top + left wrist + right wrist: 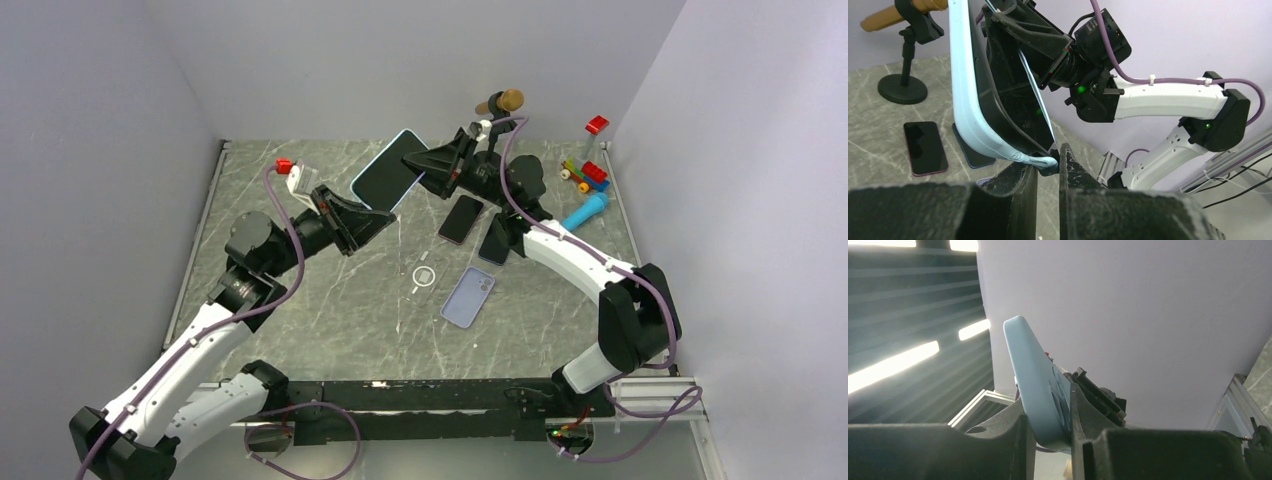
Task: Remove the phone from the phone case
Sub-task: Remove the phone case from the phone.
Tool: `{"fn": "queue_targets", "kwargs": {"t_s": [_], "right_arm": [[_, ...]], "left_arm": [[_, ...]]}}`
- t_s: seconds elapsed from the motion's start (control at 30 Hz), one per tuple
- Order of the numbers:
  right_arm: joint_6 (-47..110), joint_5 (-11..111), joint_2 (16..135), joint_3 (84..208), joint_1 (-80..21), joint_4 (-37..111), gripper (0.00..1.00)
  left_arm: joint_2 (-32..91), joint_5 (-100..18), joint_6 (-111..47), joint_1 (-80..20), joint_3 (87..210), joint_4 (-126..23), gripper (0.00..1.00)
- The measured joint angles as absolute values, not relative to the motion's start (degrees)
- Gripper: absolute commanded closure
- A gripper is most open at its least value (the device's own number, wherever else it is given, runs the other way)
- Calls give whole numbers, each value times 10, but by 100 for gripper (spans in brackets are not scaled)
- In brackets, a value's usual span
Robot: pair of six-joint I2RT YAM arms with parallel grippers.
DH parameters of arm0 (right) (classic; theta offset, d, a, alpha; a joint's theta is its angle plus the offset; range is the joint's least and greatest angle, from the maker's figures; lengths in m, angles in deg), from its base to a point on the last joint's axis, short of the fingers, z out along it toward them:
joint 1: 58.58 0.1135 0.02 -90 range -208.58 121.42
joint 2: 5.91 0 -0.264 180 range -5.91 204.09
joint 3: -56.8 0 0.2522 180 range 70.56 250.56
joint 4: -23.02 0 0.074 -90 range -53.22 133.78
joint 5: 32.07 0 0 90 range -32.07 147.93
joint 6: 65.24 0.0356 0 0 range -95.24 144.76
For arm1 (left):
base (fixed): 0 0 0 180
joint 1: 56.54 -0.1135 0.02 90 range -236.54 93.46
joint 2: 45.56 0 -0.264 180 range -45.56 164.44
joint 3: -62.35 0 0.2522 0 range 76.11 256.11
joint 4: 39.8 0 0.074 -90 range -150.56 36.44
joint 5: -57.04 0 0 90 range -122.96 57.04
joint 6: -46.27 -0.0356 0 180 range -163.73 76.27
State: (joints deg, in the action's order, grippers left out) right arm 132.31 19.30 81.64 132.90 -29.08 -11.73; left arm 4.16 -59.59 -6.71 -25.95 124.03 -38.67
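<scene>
A phone in a light blue case [388, 170] is held up off the table between both grippers, screen facing the top camera. My left gripper [386, 216] is shut on the case's lower corner [1044, 162]. In the left wrist view the blue rim [964, 100] bows away from the dark phone [1034, 95]. My right gripper [420, 166] is shut on the cased phone's upper right edge. In the right wrist view the blue case back [1040, 385] sits between the fingers of that gripper [1048, 407].
On the marble table lie a pink-edged phone [461, 219], a dark phone or case [497, 240], a lavender case [468, 297] and a clear ring [424, 276]. A microphone stand [499, 104] is at the back. Toy blocks [590, 175] and a blue tool [585, 212] are at right.
</scene>
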Motion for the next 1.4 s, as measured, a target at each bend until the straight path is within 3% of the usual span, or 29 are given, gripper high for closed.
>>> {"fn": "queue_targets", "kwargs": {"t_s": [0.33, 0.63, 1.23, 1.4], "right_arm": [[1344, 191, 820, 1322, -286, -122, 100], [1350, 185, 835, 1302, -276, -123, 100], [1371, 212, 851, 1261, -276, -114, 100], [1391, 216, 867, 1256, -282, -139, 100]], "left_arm": [[32, -595, -105, -258, 1259, -431, 100], [-15, -562, 11, -258, 1158, -345, 100], [-6, -499, 160, -258, 1122, -331, 100], [35, -556, 131, -286, 1122, -277, 100]]}}
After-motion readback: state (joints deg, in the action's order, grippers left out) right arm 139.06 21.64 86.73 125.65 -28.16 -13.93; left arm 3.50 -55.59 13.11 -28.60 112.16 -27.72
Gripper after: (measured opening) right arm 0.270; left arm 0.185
